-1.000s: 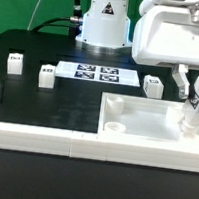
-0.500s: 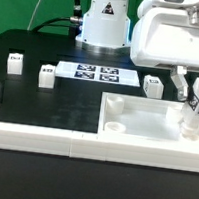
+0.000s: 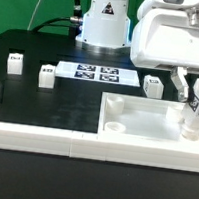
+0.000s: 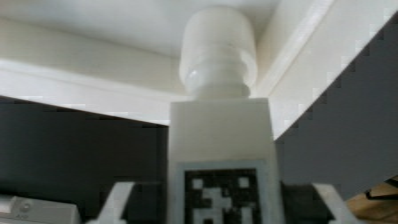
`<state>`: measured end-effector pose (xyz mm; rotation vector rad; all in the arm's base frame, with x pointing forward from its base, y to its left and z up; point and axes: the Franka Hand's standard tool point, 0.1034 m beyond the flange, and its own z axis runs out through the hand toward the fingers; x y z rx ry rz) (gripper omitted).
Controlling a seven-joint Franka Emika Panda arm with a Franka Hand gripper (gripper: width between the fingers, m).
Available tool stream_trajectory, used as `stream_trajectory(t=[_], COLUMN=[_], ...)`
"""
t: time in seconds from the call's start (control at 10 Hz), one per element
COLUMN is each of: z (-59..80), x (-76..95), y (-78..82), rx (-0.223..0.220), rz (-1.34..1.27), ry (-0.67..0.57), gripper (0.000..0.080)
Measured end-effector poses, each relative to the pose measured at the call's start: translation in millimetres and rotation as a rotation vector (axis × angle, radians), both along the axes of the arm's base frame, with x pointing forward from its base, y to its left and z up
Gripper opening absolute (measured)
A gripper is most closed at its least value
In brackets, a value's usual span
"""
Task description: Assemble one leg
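We log the jaws pinching the leg (image 4: 221,120) from both sides. Its black-and-white square marker tag (image 4: 224,198) sits right between them.

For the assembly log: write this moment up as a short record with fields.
Claw state: claw shut on the leg
Leg pose: tilted, over the tray corner at the exterior view's right
Seated in hole: cannot tell
Elsewhere: three spare legs on the table, marker board among them

Glossy white arm (image 3: 105,18) and hand (image 3: 195,97), black cable (image 3: 52,22)
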<state>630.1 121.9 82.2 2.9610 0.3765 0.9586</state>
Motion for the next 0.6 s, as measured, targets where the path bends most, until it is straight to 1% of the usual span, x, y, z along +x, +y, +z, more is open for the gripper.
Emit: stream_trajectory(t=[0.4, 0.5, 0.6], z=[-6.8, -7.6, -9.0], x=[-1.2, -1.6, -2.4], y=[-1.7, -4.8, -11.1], rx=[-0.004, -0.003, 0.000], rz=[0.000, -0.005, -0.016], ry=[0.008, 0.007, 0.006], gripper=[0.0290, 0.0290, 0.0290])
